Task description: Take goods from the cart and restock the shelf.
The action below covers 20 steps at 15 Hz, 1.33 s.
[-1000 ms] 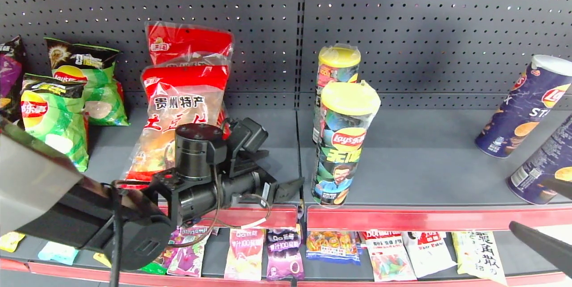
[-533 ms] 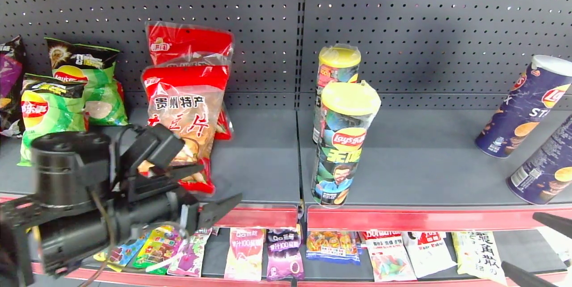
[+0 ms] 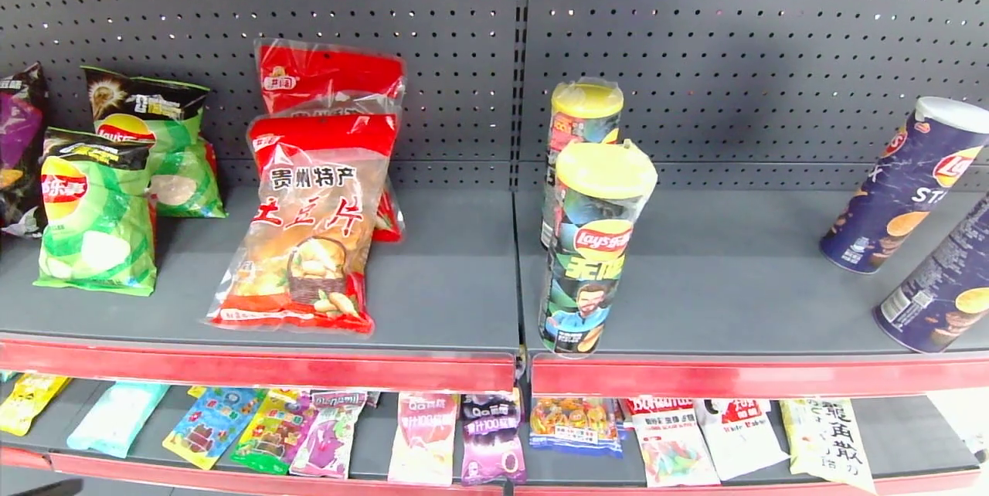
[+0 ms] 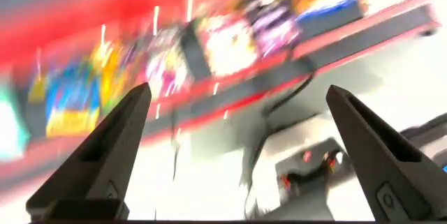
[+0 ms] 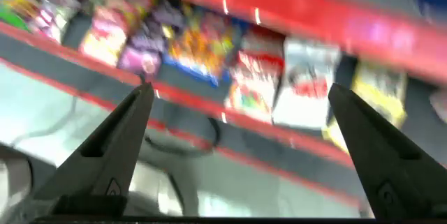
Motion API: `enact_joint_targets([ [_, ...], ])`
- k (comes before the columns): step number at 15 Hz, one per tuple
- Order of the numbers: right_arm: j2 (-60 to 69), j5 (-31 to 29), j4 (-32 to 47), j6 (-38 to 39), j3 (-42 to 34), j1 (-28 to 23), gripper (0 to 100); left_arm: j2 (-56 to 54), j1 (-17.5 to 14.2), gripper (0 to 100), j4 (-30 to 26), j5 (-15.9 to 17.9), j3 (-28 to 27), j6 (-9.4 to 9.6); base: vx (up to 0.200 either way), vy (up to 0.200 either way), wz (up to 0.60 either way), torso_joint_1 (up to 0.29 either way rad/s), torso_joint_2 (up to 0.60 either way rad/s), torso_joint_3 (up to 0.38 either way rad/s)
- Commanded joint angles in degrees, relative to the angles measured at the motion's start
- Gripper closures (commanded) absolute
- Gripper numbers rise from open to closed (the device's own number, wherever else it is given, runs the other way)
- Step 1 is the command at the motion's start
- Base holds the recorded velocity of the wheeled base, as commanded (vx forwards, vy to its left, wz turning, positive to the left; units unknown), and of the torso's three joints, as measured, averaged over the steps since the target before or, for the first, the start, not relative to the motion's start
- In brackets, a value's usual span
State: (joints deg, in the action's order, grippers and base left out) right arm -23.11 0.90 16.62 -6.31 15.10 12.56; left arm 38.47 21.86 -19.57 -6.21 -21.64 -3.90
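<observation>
Shelf (image 3: 444,291), head view: red bag (image 3: 305,241) | wrist views: left end effector (image 4: 237,90), right end effector (image 5: 240,89) spread wide, empty

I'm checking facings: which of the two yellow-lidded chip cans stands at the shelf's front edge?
The front yellow-lidded can, just behind the red shelf lip; the rear yellow-lidded can stands behind it, nearer the pegboard.

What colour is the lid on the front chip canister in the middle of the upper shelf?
Yellow. The lid shows best in the head view.
</observation>
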Motion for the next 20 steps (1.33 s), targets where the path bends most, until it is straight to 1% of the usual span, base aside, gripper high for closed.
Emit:
enact_joint_targets([
  [1, 8.26, -1.61, 6.06, -0.01, 3.35, -5.44, 0, -12.99, -8.59, 0, -5.48, -1.88, 1.07, -1.81, 0.000, 0.000, 0.00, 0.000, 0.00, 0.000],
  [2, 10.55, -1.78, 7.55, -0.01, 3.09, -7.72, 0, -15.53, -11.31, 0, -6.80, -1.88, 2.21, -1.81, 0.000, 0.000, 0.00, 0.000, 0.00, 0.000],
  [4, 15.64, -2.66, 12.65, -0.01, 2.65, -14.93, 0, -20.54, -20.89, 0, -9.44, -2.06, 4.76, -1.81, 0.000, 0.000, 0.00, 0.000, 0.00, 0.000],
  [5, 17.58, -3.10, 15.46, 0.16, 2.21, -17.21, 0, -22.48, -25.64, 0, -9.35, -1.97, 5.99, -1.81, 0.000, 0.000, 0.00, 0.000, 0.00, 0.000],
  [6, 17.49, -3.98, 15.73, 0.43, 2.03, -16.95, 0, -24.67, -28.45, 0, -9.00, -0.74, 6.61, -1.90, 0.000, 0.000, 0.00, 0.000, 0.00, 0.000],
  [7, 17.49, -4.07, 15.55, 0.43, 1.68, -16.95, 0, -26.61, -28.36, 0, -8.38, 0.93, 6.87, -2.25, 0.000, 0.000, 0.00, 0.000, 0.00, 0.000],
  [8, 17.49, -3.19, 15.55, 0.43, 1.60, -16.95, 0, -32.41, -27.13, 0, -5.75, 7.61, 7.84, -1.90, 0.000, 0.000, 0.00, 0.000, 0.00, 0.000],
  [9, 17.49, -1.78, 15.46, 0.25, 1.51, -16.86, 0, -34.43, -26.43, 0, -3.55, 12.27, 8.89, -0.76, 0.000, 0.000, 0.00, 0.000, 0.00, 0.000],
  [10, 17.58, 4.20, 13.79, -0.28, 0.80, -16.86, 0, -33.64, -26.52, 0, 4.45, 14.38, 10.30, 2.06, 0.000, 0.000, 0.00, 0.000, 0.00, 0.000],
  [11, 17.58, 4.02, 9.05, -0.98, -0.78, -16.86, 0, -33.64, -26.52, 0, 7.00, 14.29, 12.59, 4.08, 0.000, 0.000, 0.00, 0.051, 0.00, 0.002],
  [12, 17.49, 4.02, -1.15, -2.39, -4.82, -16.86, 0, -33.64, -26.60, 0, 12.10, 12.88, 17.24, 5.22, 0.000, 0.000, 0.00, 0.000, 0.00, 0.000],
  [13, 17.49, 3.93, -10.02, -3.79, -8.25, -16.95, 0, -33.55, -26.52, 0, 17.98, 11.13, 19.62, 4.34, 0.000, 0.000, 0.00, 0.000, 0.00, 0.000],
  [14, 17.58, 3.05, -21.19, -5.37, -15.10, -16.95, 0, -33.55, -26.52, 0, 20.97, 10.78, 20.76, 3.29, 0.000, 0.000, 0.00, 0.000, 0.00, 0.000],
  [15, 17.58, 1.38, -21.54, -5.02, -15.10, -16.95, 0, -33.55, -26.52, 0, 21.24, 11.39, 21.20, 4.25, 0.000, 0.000, 0.00, 0.000, 0.00, 0.000],
  [16, 17.49, -1.69, -19.34, -2.12, -14.66, -16.95, 0, -33.64, -26.52, 0, 21.50, 11.83, 21.37, 4.34, 0.000, 0.000, 0.00, 0.000, 0.00, 0.000],
  [17, 17.49, -1.87, -18.81, 0.07, -14.49, -16.95, 0, -33.55, -26.52, 0, 21.50, 11.92, 21.37, 4.34, 0.000, 0.000, 0.00, 0.000, 0.00, 0.000],
  [18, 17.58, -1.78, -18.64, 0.69, -14.40, -16.95, 0, -33.55, -26.52, 0, 21.50, 11.92, 21.37, 4.16, 0.000, 0.000, 0.00, 0.000, 0.00, 0.000],
  [19, 17.49, -0.46, -18.29, 1.30, -14.31, -16.60, 0, -33.46, -26.08, 0, 21.41, 12.88, 21.29, 3.20, 0.000, 0.000, 0.00, 0.000, 0.00, 0.000],
  [20, 17.58, 0.50, -18.11, 1.39, -14.31, -16.25, 0, -33.64, -24.85, 0, 21.41, 13.41, 21.29, 2.76, 0.000, 0.000, 0.00, 0.000, 0.00, 0.000],
])
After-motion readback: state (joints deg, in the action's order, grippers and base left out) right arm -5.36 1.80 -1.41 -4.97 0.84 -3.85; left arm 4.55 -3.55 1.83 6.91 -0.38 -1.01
